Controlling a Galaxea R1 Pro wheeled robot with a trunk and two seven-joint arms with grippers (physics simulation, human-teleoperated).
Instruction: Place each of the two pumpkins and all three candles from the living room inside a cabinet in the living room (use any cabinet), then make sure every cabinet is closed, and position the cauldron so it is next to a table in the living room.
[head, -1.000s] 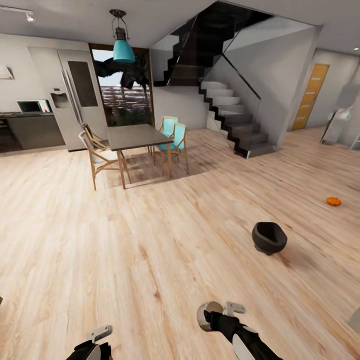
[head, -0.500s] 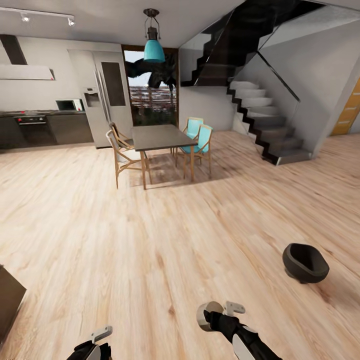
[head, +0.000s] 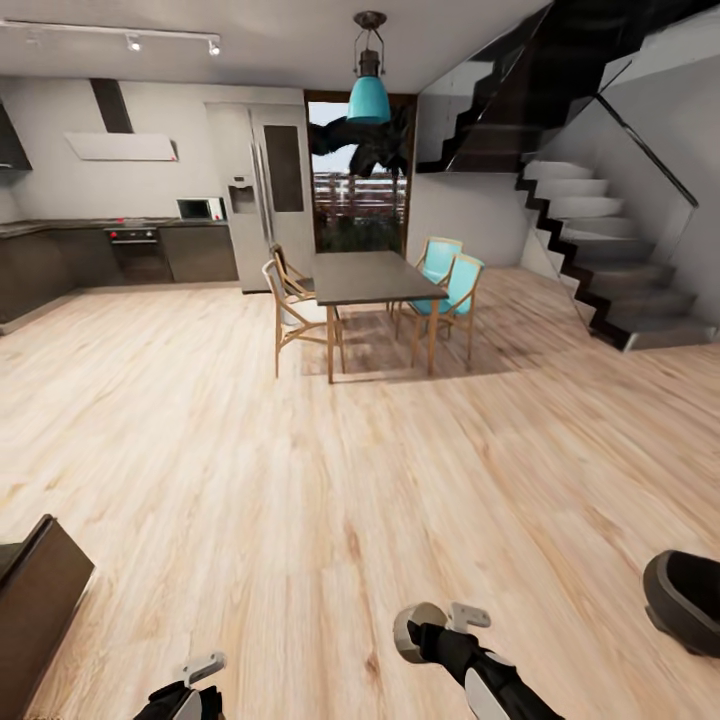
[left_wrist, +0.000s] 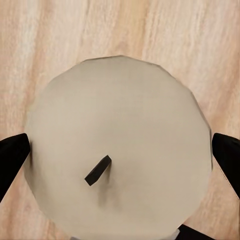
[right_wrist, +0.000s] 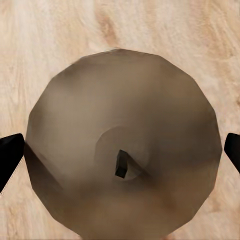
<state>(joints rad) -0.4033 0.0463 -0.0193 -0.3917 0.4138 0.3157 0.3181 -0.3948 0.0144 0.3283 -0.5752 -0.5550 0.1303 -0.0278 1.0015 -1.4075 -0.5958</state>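
At the bottom of the head view, your left tool (head: 200, 668) and right tool (head: 440, 625) hang low over the wood floor (head: 250, 450). Each wrist view shows 1 candle with a dark wick clamped between black fingers: left candle (left_wrist: 117, 150), right candle (right_wrist: 122, 155). So both tools are closed around a candle. The black cauldron (head: 690, 600) sits on the floor at the far right edge. A dark brown corner (head: 40, 590), possibly the cabinet, shows at lower left. You appear to be mid-carry, taking 2 candles to storage. Next, bring the cabinet into view and find an open drawer.
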